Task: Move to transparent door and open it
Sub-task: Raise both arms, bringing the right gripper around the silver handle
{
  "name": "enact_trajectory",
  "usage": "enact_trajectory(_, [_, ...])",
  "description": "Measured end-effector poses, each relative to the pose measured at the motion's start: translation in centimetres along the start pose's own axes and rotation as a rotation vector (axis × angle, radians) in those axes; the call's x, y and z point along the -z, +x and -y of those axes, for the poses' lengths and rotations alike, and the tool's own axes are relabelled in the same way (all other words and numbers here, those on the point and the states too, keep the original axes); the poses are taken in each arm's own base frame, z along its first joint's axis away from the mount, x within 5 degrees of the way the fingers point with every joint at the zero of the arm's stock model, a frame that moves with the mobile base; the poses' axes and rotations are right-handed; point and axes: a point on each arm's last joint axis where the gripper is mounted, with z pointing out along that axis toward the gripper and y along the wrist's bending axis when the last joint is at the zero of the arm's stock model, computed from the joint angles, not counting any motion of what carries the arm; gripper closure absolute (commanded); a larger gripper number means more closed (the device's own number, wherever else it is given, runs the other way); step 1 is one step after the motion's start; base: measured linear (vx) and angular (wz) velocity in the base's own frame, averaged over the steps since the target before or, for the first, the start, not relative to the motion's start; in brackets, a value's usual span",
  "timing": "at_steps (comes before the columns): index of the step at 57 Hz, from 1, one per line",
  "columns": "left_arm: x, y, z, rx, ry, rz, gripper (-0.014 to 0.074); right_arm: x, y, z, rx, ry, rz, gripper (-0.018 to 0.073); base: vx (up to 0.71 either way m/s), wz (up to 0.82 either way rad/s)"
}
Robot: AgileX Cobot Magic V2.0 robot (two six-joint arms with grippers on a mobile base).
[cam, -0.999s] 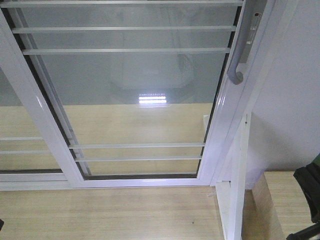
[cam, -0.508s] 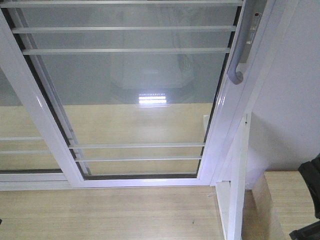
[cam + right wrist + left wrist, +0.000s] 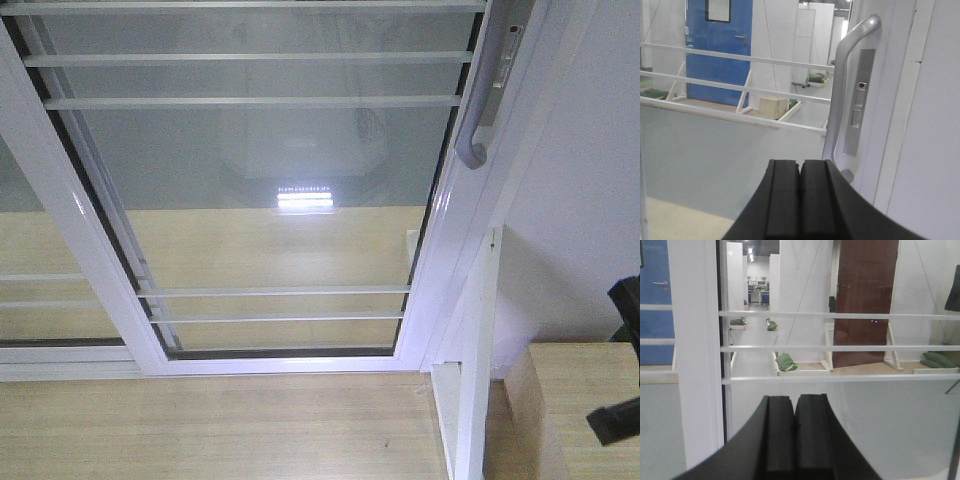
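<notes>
The transparent door (image 3: 260, 160) fills the front view, a clear glass panel in a white frame with thin white bars across it. Its curved pale-grey handle (image 3: 476, 115) sits on the right stile. In the right wrist view my right gripper (image 3: 800, 162) is shut and empty, just below and left of the handle (image 3: 839, 95), apart from it. A lock plate (image 3: 859, 100) lies beside the handle. My left gripper (image 3: 793, 399) is shut and empty, facing the glass and its bars (image 3: 840, 348). A black part of my right arm (image 3: 626, 300) shows at the front view's right edge.
A fixed white post (image 3: 474, 350) stands right of the door's lower corner, with a pale wooden block (image 3: 575, 400) beside it. A white wall (image 3: 580, 180) lies right of the door frame. A second panel's white stile (image 3: 692, 365) is on the left. The floor (image 3: 200, 430) is wood.
The black part of my right arm at the front view's right edge has risen. The door and its handle have not moved.
</notes>
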Motion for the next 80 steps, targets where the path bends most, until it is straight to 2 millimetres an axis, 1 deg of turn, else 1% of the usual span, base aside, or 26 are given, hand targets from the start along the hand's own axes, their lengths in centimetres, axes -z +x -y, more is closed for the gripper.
enact_trajectory(5, [-2.3,-2.2,0.1,-0.021,-0.006,-0.011,0.0594,-2.1,-2.2,0.4,0.0,0.028,-0.015,0.0562,0.0,0.0])
enact_trajectory(8, [-4.3,-3.6,0.2,-0.022,-0.009,-0.031,0.0594,-3.6,-3.4,0.6,-0.005,0.049,-0.022,0.0562,0.0,0.0])
enact_trajectory(12, [-7.0,-4.9,0.3,-0.023,-0.011,-0.061,0.0594,-6.3,-5.1,1.0,-0.006,0.081,-0.042,0.0562,0.0,0.0])
enact_trajectory(18, [-11.2,-6.2,0.4,-0.014,-0.014,-0.101,0.0594,-10.3,-6.4,1.2,0.032,0.105,-0.084,0.0562,0.0,0.0])
enact_trajectory(22, [-14.0,-6.4,0.5,0.015,-0.017,-0.132,0.0594,-13.1,-6.5,1.2,0.063,0.102,-0.132,0.0562,0.0,0.0])
enact_trajectory(26, [-16.2,-6.3,0.5,0.036,-0.019,-0.158,0.0594,-15.3,-6.1,1.1,0.075,0.101,-0.17,0.0561,0.0,0.0])
enact_trajectory(30, [-17.9,-5.9,0.6,0.04,-0.022,-0.177,0.0594,-16.9,-5.6,1.1,0.086,0.11,-0.188,0.0561,0.0,0.0])
enact_trajectory(34, [-19.2,-5.3,0.5,0.039,-0.025,-0.196,0.0594,-18.1,-5.2,1.2,0.094,0.132,-0.185,0.0561,0.0,0.0])
enact_trajectory(41, [-20.1,-3.9,0.5,0.037,-0.028,-0.241,0.0592,-19.0,-4.5,1.4,0.102,0.163,-0.178,0.0561,0.0,0.0])
enact_trajectory(49, [-20.6,-3.0,0.5,0.035,-0.029,-0.27,0.0568,-19.2,-4.2,1.5,0.105,0.168,-0.181,0.0553,0.0,0.0])
enact_trajectory(54, [-20.6,-2.9,0.5,0.025,-0.025,-0.273,0.0522,-19.2,-4.3,1.5,0.105,0.172,-0.174,0.0522,0.0,0.0])
enact_trajectory(59, [-20.6,-3.0,0.6,0.012,-0.018,-0.265,0.0458,-19.2,-4.3,1.5,0.105,0.172,-0.174,0.0465,0.0,0.0])
enact_trajectory(64, [-20.7,-3.1,0.6,-0.005,-0.011,-0.26,0.0359,-19.2,-4.3,1.5,0.104,0.169,-0.179,0.0377,0.0,0.0])
enact_trajectory(68, [-20.7,-3.2,0.6,-0.014,-0.007,-0.259,0.0266,-19.2,-4.2,1.4,0.103,0.164,-0.187,0.0278,0.0,0.0])
enact_trajectory(72, [-20.7,-3.2,0.7,-0.015,-0.006,-0.259,0.0168,-19.2,-4.2,1.4,0.103,0.16,-0.191,0.0158,0.0,0.0])
enact_trajectory(76, [-20.7,-3.2,0.7,-0.015,-0.006,-0.259,0.0074,-19.2,-4.2,1.4,0.101,0.159,-0.194,0.0016,0.0,0.0])
enact_trajectory(80, [-20.7,-3.2,0.7,-0.015,-0.006,-0.254,-0.0001,-19.2,-4.2,1.4,0.086,0.161,-0.191,-0.0098,0.0,0.0])
